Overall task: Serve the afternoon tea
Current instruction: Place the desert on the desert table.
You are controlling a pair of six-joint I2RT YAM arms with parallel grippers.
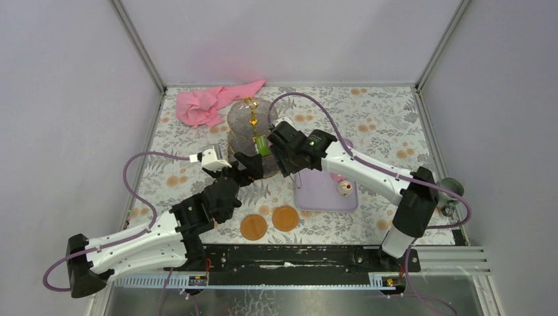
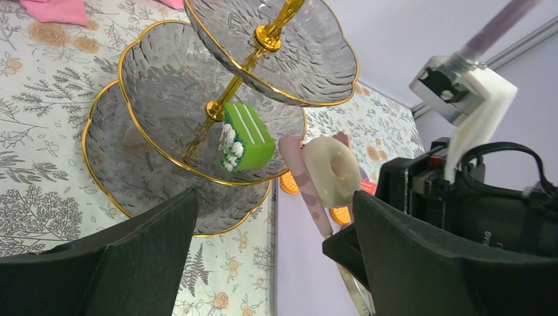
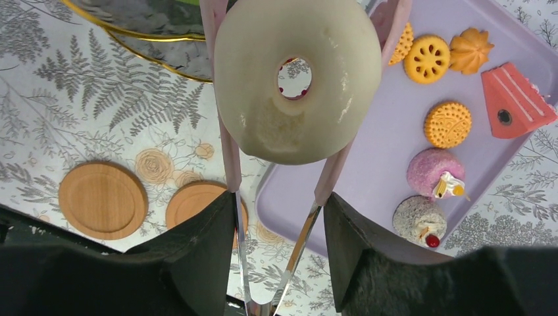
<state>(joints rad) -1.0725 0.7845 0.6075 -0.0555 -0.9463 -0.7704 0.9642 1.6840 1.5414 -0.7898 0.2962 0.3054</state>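
A three-tier clear glass stand with a gold stem (image 1: 253, 135) stands toward the far edge of the floral-patterned table (image 1: 381, 118). A green cake slice (image 2: 247, 138) lies on its middle tier. The right gripper (image 3: 279, 204) is clenched on pink tongs (image 3: 230, 158), which pinch a cream ring doughnut (image 3: 297, 79) in the air just beside the stand, by the left edge of a lilac rectangular tray (image 3: 388, 151). Orange biscuits (image 3: 447, 124) and two cupcakes (image 3: 434, 172) lie in the tray. The left gripper (image 2: 273, 210) hangs released, jaws wide, near the stand.
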